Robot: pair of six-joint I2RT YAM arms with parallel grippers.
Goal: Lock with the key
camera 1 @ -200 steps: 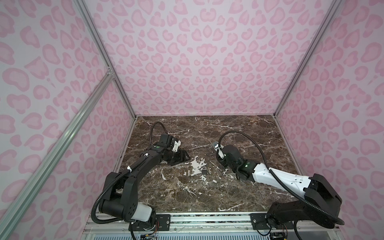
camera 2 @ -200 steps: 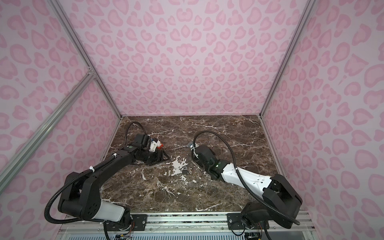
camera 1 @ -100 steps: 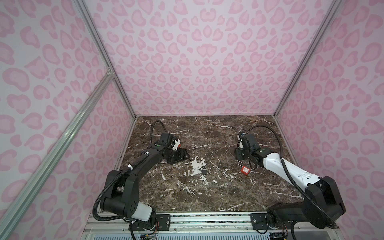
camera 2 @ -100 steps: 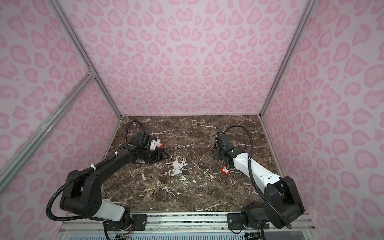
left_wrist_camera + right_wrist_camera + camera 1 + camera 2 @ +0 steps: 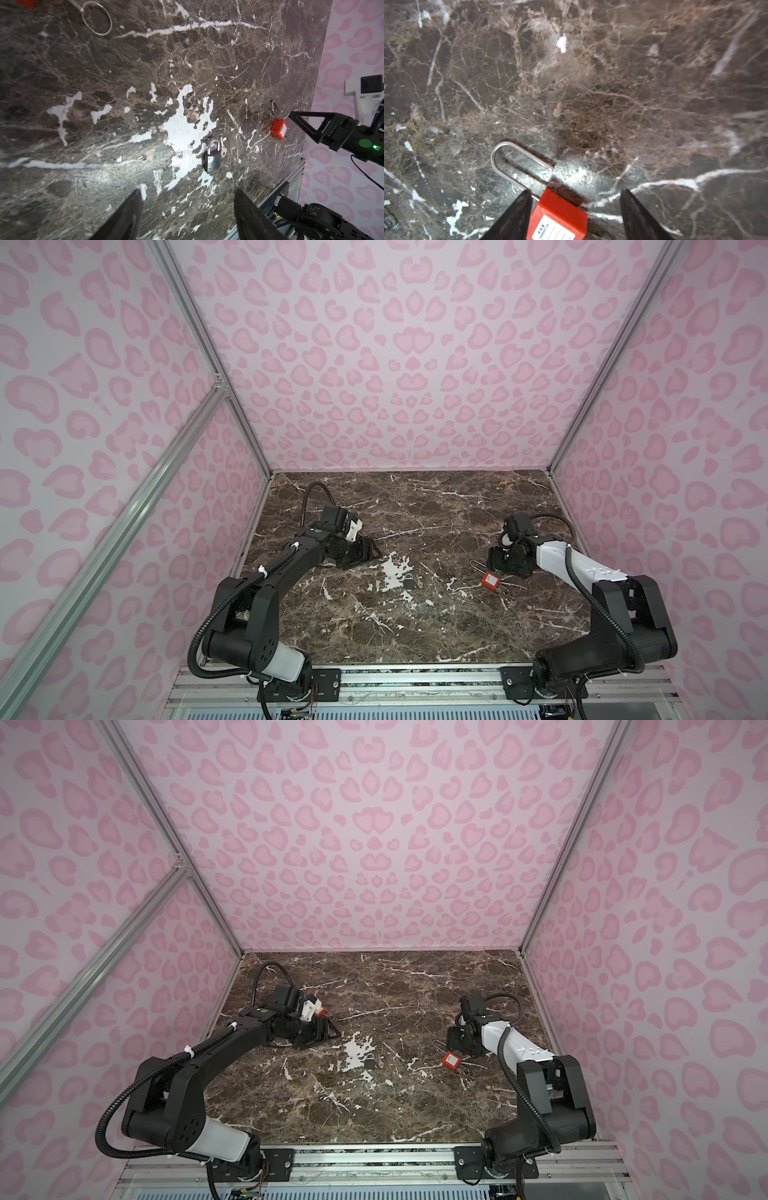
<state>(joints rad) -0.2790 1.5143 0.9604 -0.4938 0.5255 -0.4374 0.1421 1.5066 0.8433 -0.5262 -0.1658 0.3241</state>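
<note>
You lose the lower part of the red padlock (image 5: 558, 216) to the frame edge in the right wrist view. Its white label (image 5: 553, 231) carries printed lines too small for you to read. The lock lies flat on the bench (image 5: 415, 497), right of centre in both top views. One end of its shackle (image 5: 508, 158) is out of the body. It sits between the spread fingers of the right hand (image 5: 576, 191), which is released and grips nothing; whether one finger touches the shackle you cannot tell. Mid-bench lies a grey padlock (image 5: 212, 159), shackle closed, with a key (image 5: 223, 150) partly hidden behind it. The left hand (image 5: 187, 190) is released, empty, and apart from both locks. A wire ring (image 5: 97, 18) joins a red object (image 5: 27, 2) cropped at the edge.
</note>
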